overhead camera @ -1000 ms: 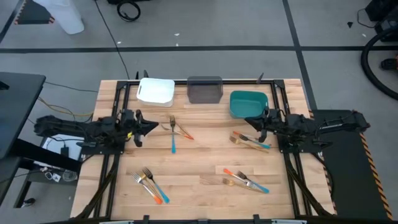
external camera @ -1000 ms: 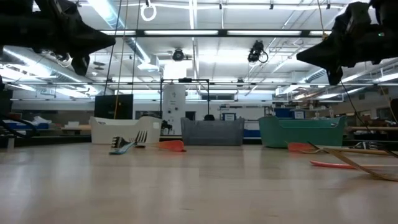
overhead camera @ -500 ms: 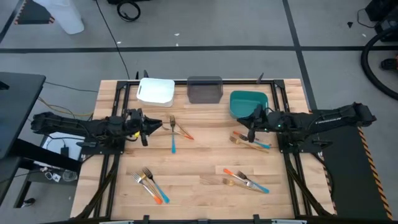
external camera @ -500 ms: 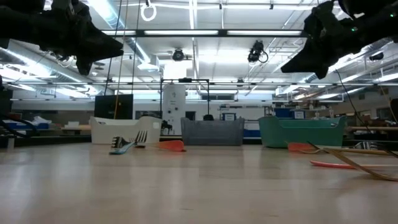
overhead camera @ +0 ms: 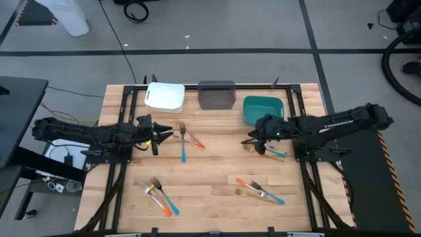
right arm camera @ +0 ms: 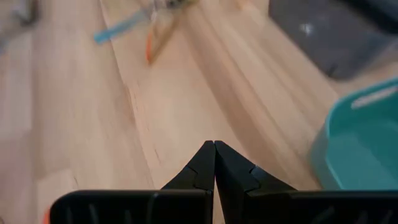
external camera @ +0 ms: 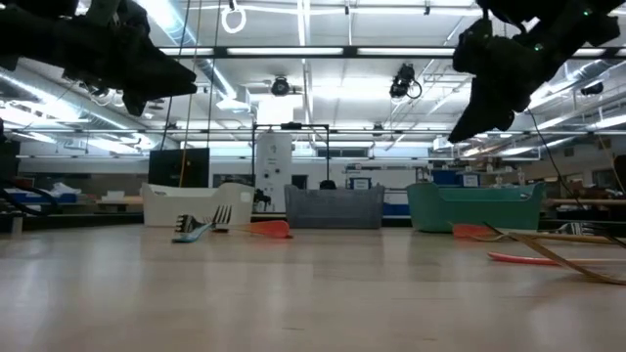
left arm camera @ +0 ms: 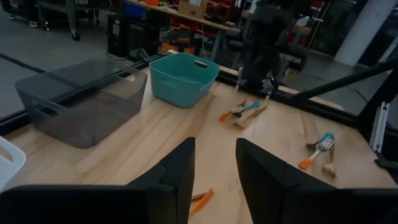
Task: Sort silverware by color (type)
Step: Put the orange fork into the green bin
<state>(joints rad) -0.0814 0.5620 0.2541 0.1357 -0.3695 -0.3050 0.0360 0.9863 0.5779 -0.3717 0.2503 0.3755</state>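
Note:
The silverware lies in several small heaps on the wooden table. Blue, orange and tan forks (overhead camera: 185, 139) lie at centre-left, a second heap (overhead camera: 268, 151) at the right below the teal bin, a third (overhead camera: 160, 195) at the near left, and another (overhead camera: 260, 191) at the near right. My left gripper (overhead camera: 166, 134) hovers open, left of the centre-left forks; an orange handle (left arm camera: 202, 200) shows just past its fingers. My right gripper (overhead camera: 247, 141) is shut, above the table just left of the right-hand heap, tipped downward.
Three bins stand along the far edge: white (overhead camera: 164, 96), grey (overhead camera: 216, 94) and teal (overhead camera: 263, 109). Bare wood lies in the table's middle between the heaps. Dark rails (overhead camera: 297, 118) run along the table's left and right sides.
My left gripper has opened and crept a little toward the centre-left forks. My right gripper, still shut, has reached a little toward the table's left, to the left end of the right-hand heap, and tipped down. No fork has moved.

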